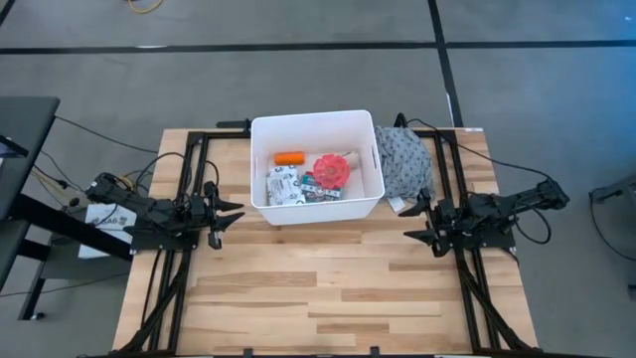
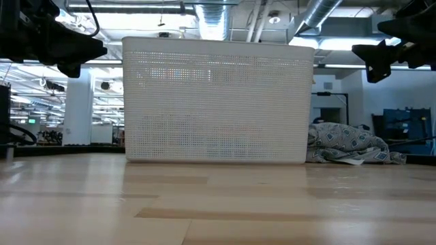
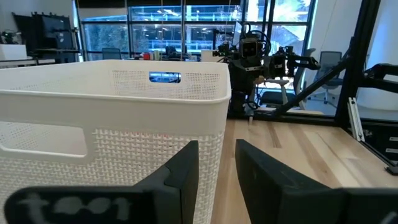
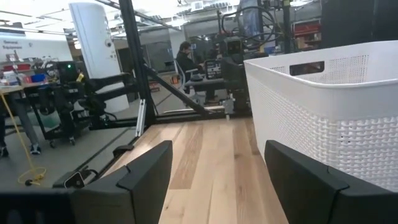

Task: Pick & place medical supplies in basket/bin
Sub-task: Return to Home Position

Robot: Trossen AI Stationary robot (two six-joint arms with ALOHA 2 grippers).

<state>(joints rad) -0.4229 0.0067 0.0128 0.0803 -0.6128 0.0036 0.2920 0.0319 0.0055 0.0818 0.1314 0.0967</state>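
Bin (image 1: 318,209) holds the supplies (image 1: 308,179), cloth (image 1: 405,164) right beside it. Left gripper (image 1: 237,213) fingers sit narrow, right gripper (image 1: 415,222) fingers wide, both empty.

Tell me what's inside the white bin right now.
In the white bin: an orange cylinder, a pink round item, a white packet with green print and a small green-white box. Anything beneath them is hidden.
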